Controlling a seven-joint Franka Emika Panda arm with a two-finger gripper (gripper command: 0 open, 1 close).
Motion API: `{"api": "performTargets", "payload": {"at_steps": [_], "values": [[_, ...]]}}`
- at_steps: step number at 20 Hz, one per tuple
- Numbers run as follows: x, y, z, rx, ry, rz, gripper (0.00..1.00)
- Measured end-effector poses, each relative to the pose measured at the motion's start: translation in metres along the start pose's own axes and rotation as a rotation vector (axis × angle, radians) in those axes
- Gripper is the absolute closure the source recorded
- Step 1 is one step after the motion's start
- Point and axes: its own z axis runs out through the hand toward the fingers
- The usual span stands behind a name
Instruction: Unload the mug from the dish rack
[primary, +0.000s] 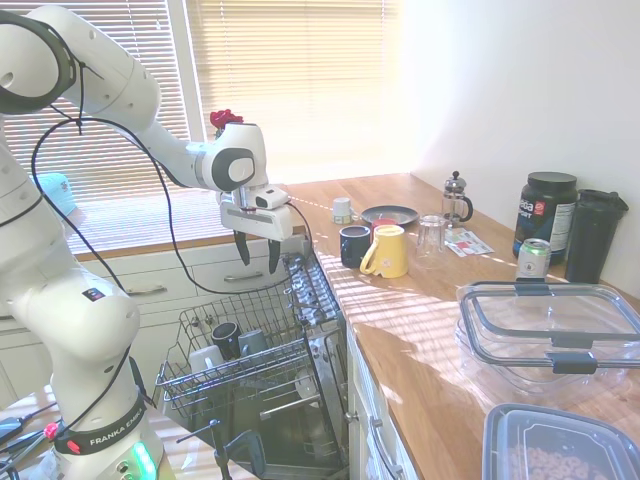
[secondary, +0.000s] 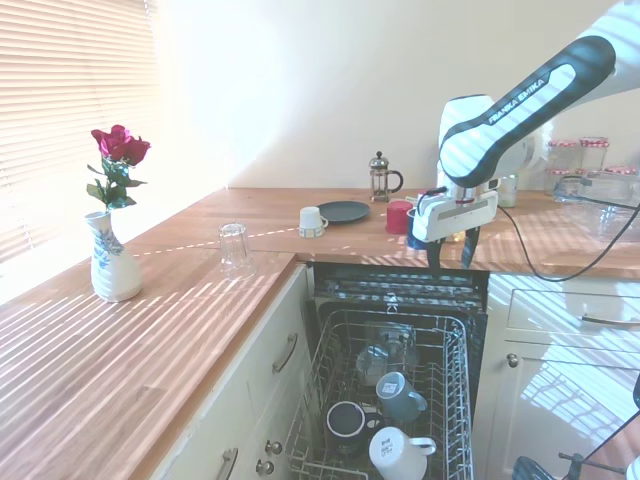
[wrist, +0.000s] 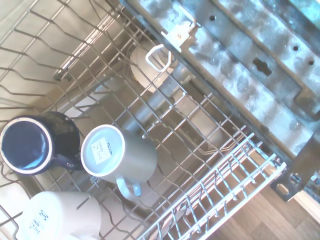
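Observation:
The dish rack (primary: 176, 384) (secondary: 456, 392) (wrist: 227, 167) is pulled out of the open dishwasher, below the counter. The white mug (secondary: 394, 453) (primary: 205, 361) (wrist: 57, 219) stands upside down at the rack's near end, beside a dark mug (secondary: 346, 419) (wrist: 29, 145) and a grey mug (secondary: 403, 396) (wrist: 119, 156). My gripper (primary: 258, 254) (secondary: 450, 250) hangs open and empty above the rack's inner end, well clear of the mugs. It points downward, about level with the counter top.
A clear glass (wrist: 150, 65) stands deeper in the rack. On the counter are a yellow mug (primary: 388, 250), a dark blue mug (primary: 353, 245), a glass (primary: 430, 240), a French press (primary: 456, 198), a plate (primary: 389, 214) and plastic containers (primary: 550, 335). A rose vase (secondary: 112, 262) stands on the other counter.

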Motion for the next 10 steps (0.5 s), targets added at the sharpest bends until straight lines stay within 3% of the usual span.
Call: {"api": "performTargets", "payload": {"at_steps": [3, 6, 10], "values": [[-0.002, -0.001, 0.002, -0.007, -0.006, -0.014, 0.0], [-0.017, -0.011, 0.011, -0.038, -0.023, -0.078, 0.0], [-0.049, -0.018, 0.056, -0.099, -0.055, -0.194, 0.0]]}}
